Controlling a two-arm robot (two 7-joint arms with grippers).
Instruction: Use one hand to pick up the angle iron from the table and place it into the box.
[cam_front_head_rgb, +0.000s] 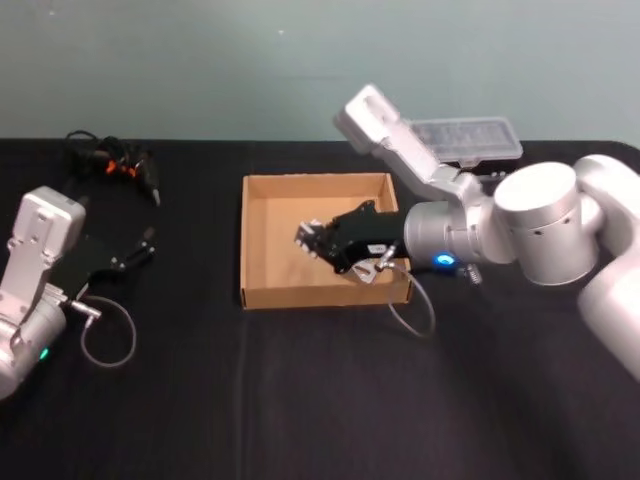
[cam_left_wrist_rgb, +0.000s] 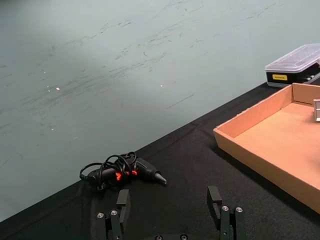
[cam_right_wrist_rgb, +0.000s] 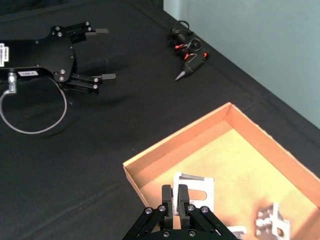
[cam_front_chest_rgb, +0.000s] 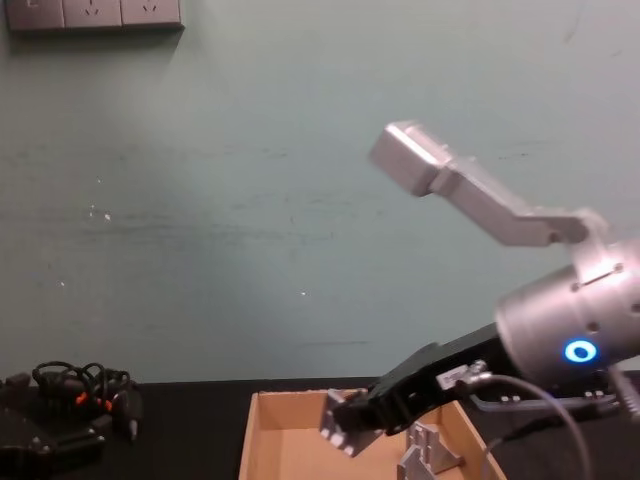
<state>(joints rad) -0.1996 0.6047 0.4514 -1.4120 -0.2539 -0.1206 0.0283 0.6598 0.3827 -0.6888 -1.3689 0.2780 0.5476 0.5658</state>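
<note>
The right gripper (cam_right_wrist_rgb: 175, 199) pinches an angle iron (cam_right_wrist_rgb: 194, 191) over the box (cam_front_head_rgb: 262, 290). The left gripper (cam_left_wrist_rgb: 170, 210) hovers spread, holding nothing, over the table (cam_front_head_rgb: 300, 400)

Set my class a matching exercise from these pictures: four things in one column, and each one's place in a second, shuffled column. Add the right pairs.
Things
1. right gripper
2. left gripper
3. plastic case
4. tangle of black cables

Places
A. far left corner of the table
B. over the box, shut on an angle iron
C. behind the box, to the right
D. over the near left of the table, open

Pairs: 1-B, 2-D, 3-C, 4-A
</note>
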